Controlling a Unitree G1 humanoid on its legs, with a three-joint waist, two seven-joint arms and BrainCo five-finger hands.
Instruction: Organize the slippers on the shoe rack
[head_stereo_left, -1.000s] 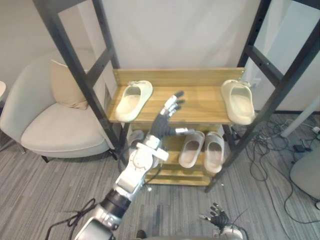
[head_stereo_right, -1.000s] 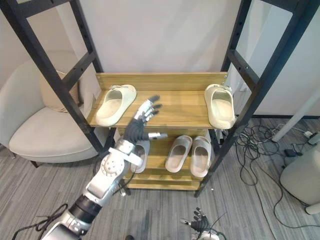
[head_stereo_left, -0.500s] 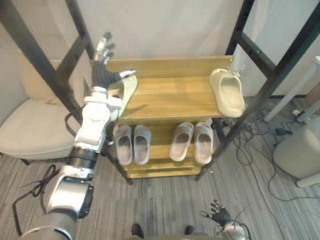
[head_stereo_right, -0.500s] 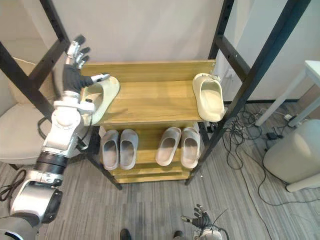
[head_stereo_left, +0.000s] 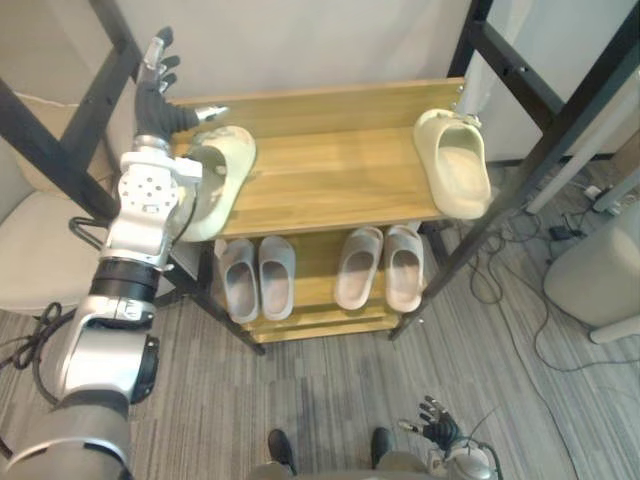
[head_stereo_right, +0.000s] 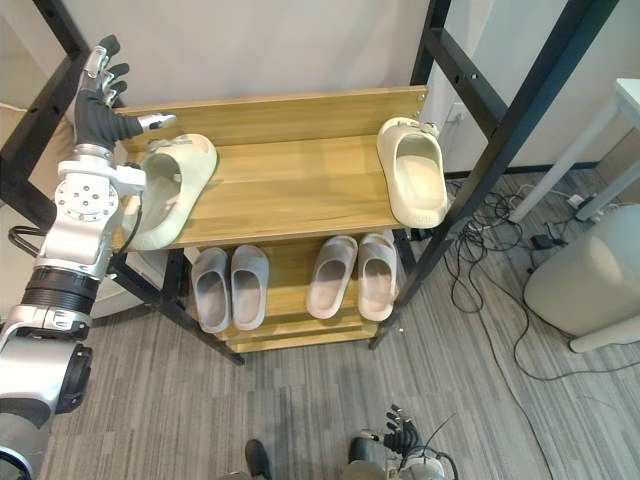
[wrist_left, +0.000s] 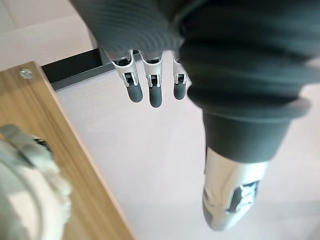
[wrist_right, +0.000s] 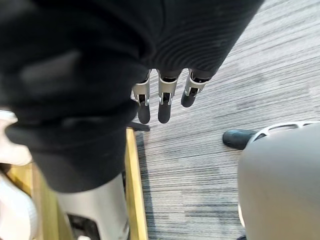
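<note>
A cream slipper (head_stereo_left: 215, 180) lies at the left end of the wooden top shelf (head_stereo_left: 330, 180), slanted, its near end at the shelf's front corner. Its mate (head_stereo_left: 455, 165) lies at the right end, by the black post. My left hand (head_stereo_left: 155, 112) is raised just behind and left of the left slipper, open, fingers (wrist_left: 155, 92) straight and pointing up, touching nothing. On the lower shelf (head_stereo_left: 320, 262) stand a grey pair (head_stereo_left: 258, 282) and a beige pair (head_stereo_left: 385, 267). My right hand (head_stereo_left: 437, 435) hangs low over the floor, open, fingers (wrist_right: 164, 107) straight.
Black slanted rack posts (head_stereo_left: 520, 140) frame both sides of the shelves. A beige armchair (head_stereo_left: 25, 245) sits to the left, a white bin (head_stereo_left: 600, 270) to the right, and cables (head_stereo_left: 505, 275) lie on the grey floor by the rack's right foot.
The camera has shifted. My left hand has swung from in front of the shelf's middle to its left end, beside the left cream slipper, then lifted slightly. The slippers lie as before.
</note>
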